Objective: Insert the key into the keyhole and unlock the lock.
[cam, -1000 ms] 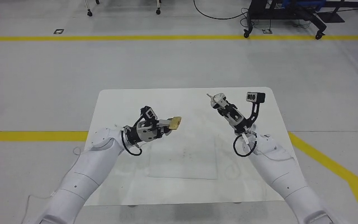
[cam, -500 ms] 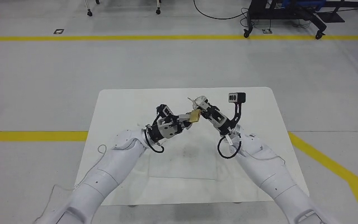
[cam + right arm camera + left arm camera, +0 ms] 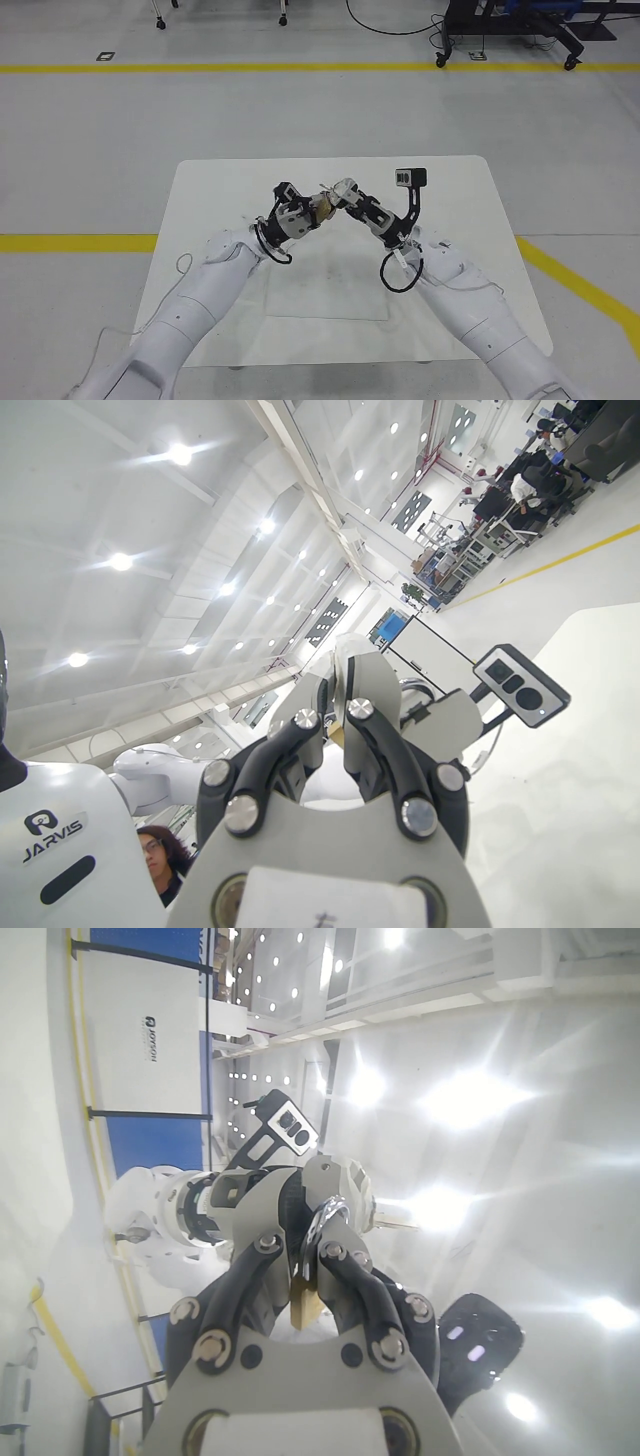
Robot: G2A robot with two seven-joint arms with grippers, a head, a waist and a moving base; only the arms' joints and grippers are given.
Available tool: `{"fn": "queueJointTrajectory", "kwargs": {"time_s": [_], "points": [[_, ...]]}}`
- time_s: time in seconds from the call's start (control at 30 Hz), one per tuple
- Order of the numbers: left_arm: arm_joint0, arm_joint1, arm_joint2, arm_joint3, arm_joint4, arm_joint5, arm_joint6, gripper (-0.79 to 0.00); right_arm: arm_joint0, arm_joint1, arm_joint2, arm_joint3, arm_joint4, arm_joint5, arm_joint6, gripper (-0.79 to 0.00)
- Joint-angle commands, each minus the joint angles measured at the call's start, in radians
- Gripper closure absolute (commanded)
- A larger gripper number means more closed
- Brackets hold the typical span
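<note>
Above the table [image 3: 450, 300], left claw [image 3: 311, 212] grips the stiff lock [image 3: 303, 1303], right claw [image 3: 340, 680] pinches the thin, probably slippery key [image 3: 397, 1225] by its head.

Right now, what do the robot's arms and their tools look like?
The left arm and right arm have smooth white shells, black wrist joints and looping black cables. The left tool and right tool have grey plate fingers on black linkages with silver screws. A black bracket at each wrist carries a small camera.
</note>
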Motion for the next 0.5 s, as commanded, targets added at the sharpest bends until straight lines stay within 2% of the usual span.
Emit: {"fn": "queueJointTrajectory", "kwargs": {"time_s": [0.0, 0.17, 0.33, 0.47], "points": [[-0.01, -0.006, -0.015, 0.046, -0.09, 0.161, -0.04, 0.0, -0.01, 0.002, 0.027, -0.014, -0.023, -0.022, -0.023, 0.0], [-0.044, -0.025, -0.024, 0.13, -0.148, 0.302, -0.064, 0.0, -0.044, 0.012, 0.092, -0.063, -0.169, 0.0, -0.093, 0.0], [-0.044, -0.025, -0.024, 0.13, -0.148, 0.302, -0.064, 0.0, -0.093, 0.021, 0.141, -0.151, -0.329, 0.121, -0.15, 0.0], [-0.044, -0.025, -0.024, 0.13, -0.148, 0.302, -0.064, 0.0, -0.093, 0.021, 0.141, -0.151, -0.329, 0.121, -0.15, 0.0]]}}
